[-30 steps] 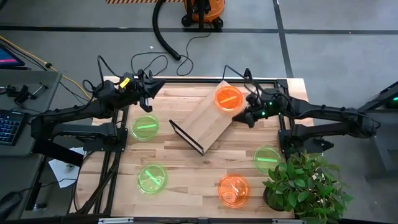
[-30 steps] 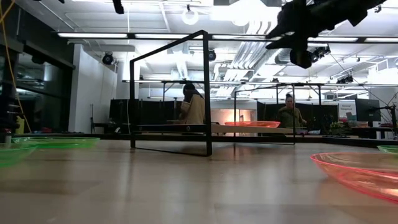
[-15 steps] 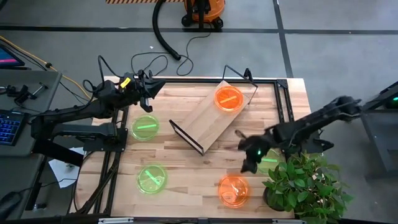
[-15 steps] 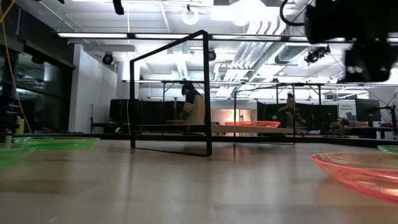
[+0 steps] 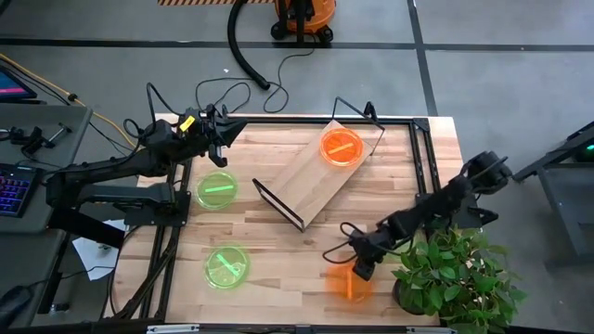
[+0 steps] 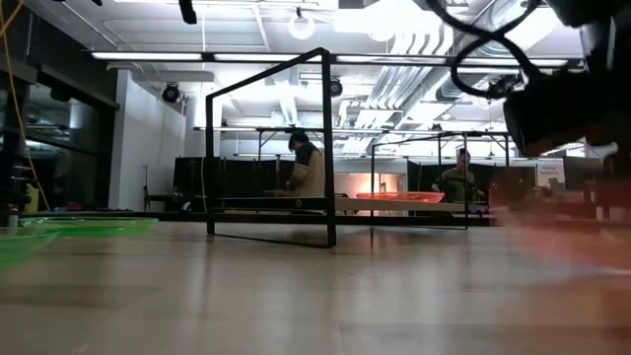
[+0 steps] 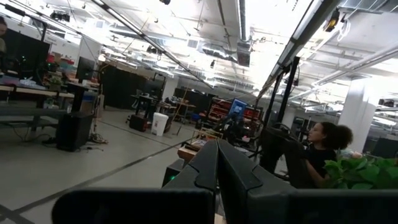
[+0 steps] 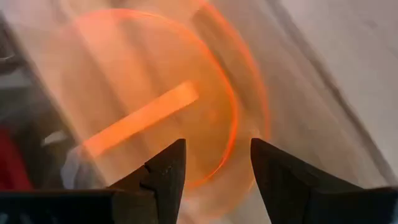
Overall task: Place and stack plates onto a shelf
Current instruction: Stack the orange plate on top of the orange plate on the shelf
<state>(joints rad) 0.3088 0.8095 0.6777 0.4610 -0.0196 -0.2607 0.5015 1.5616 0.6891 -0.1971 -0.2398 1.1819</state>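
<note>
In the high view one orange plate (image 5: pixel 341 147) lies on the far end of the tilted wooden shelf (image 5: pixel 306 181). Another orange plate (image 5: pixel 347 283) lies on the table near its near edge. My right gripper (image 5: pixel 358 265) hangs over that plate's far rim. In the right wrist view it (image 8: pixel 214 171) is open, with the blurred orange plate (image 8: pixel 155 106) just beyond the fingers. Two green plates (image 5: pixel 216 190) (image 5: pixel 226 265) rest on the table's left half. My left gripper (image 5: pixel 225 130) waits shut at the far left corner.
A potted plant (image 5: pixel 455 278) stands at the near right corner, close beside my right arm. The shelf's black wire frame (image 5: pixel 278 204) rises mid-table. The right arm covers the table's right side. In the low view people (image 6: pixel 308 168) stand in the room behind.
My right gripper has left the orange plate on the shelf. It has swung toward the table's near edge and down, and now stands over the orange plate there. The arm now covers the green plate on the right side.
</note>
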